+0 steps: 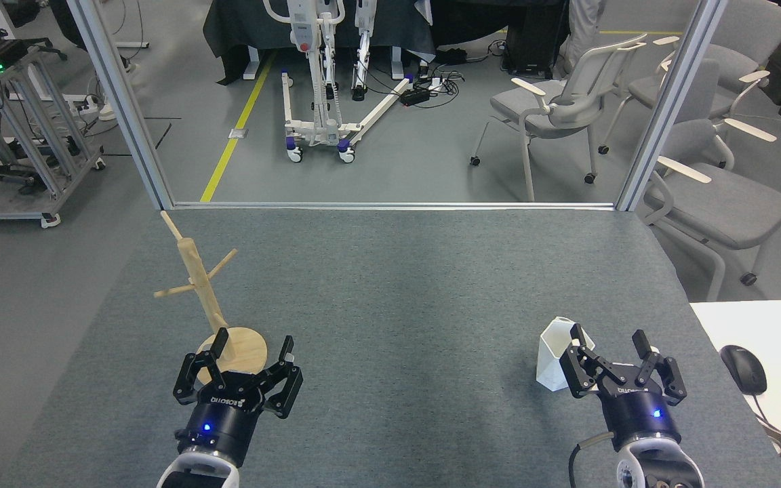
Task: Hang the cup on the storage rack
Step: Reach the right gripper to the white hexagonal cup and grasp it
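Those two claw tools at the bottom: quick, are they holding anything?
Left tool: open, holding nothing, near the storage rack.
Right tool: open, holding nothing, beside the cup.

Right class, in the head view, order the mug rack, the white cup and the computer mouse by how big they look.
1. mug rack
2. white cup
3. computer mouse
All three sit at similar nearness, so the order looks safe.
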### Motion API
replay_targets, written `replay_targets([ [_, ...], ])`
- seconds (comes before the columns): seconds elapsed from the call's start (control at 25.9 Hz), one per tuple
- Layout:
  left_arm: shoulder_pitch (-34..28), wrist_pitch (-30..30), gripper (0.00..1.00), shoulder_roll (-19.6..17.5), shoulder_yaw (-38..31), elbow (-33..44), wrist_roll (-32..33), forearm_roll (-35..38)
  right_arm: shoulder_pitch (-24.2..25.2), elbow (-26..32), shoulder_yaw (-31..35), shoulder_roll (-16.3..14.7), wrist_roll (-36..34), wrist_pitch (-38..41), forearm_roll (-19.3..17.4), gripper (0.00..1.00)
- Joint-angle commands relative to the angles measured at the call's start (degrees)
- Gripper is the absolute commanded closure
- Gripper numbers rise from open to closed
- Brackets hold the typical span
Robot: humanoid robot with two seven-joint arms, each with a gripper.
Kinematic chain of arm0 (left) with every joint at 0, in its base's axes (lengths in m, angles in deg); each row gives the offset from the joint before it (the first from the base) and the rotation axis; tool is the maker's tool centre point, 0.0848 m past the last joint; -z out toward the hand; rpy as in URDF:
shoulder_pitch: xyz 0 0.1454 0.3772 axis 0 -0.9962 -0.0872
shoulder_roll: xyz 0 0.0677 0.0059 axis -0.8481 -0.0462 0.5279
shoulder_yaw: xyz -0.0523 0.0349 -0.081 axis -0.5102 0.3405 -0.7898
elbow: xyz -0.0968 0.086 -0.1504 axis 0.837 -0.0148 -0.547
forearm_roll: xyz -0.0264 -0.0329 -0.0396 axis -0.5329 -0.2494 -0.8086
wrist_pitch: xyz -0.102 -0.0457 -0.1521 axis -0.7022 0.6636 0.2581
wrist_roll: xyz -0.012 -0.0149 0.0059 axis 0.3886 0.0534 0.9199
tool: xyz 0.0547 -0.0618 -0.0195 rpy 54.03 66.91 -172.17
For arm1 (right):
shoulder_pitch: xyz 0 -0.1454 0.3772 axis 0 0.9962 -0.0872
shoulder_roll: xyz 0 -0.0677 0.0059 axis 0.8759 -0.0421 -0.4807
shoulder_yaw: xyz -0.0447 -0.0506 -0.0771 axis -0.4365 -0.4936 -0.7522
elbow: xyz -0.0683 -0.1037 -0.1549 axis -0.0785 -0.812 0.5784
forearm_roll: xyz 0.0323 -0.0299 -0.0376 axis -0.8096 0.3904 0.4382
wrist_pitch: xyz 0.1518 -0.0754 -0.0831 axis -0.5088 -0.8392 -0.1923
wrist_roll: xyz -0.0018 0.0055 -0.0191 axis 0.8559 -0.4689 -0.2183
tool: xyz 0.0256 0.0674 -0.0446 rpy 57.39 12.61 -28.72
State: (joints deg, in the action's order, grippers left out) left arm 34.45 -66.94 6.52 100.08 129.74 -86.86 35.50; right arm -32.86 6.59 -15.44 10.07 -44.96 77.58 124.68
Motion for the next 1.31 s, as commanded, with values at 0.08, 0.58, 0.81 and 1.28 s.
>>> replay_targets([
  [0.08, -0.5, 0.8, 0.01, 0.0, 0.0, 0.0, 0.5, 0.0, 0.3, 0.0, 1.0, 0.0, 0.4, 0.0, 0.1, 0.01],
  [0.58, -0.7, 0.1, 0.01, -0.2, 0.1, 0.4, 0.0, 0.0, 1.1, -3.2, 0.9, 0.2, -0.2, 0.1, 0.2, 0.02],
  [0.81, -1.4, 0.1, 0.01, -0.2, 0.0, 0.6, -0.1, 0.0, 1.3, -7.3, 0.8, 0.5, -0.3, 0.5, 0.2, 0.04],
  [1.28, -1.6, 0.0, 0.01, -0.2, 0.1, 1.1, -0.1, 0.0, 0.9, -18.1, -2.6, -0.8, -0.3, 0.7, 0.2, 0.02],
])
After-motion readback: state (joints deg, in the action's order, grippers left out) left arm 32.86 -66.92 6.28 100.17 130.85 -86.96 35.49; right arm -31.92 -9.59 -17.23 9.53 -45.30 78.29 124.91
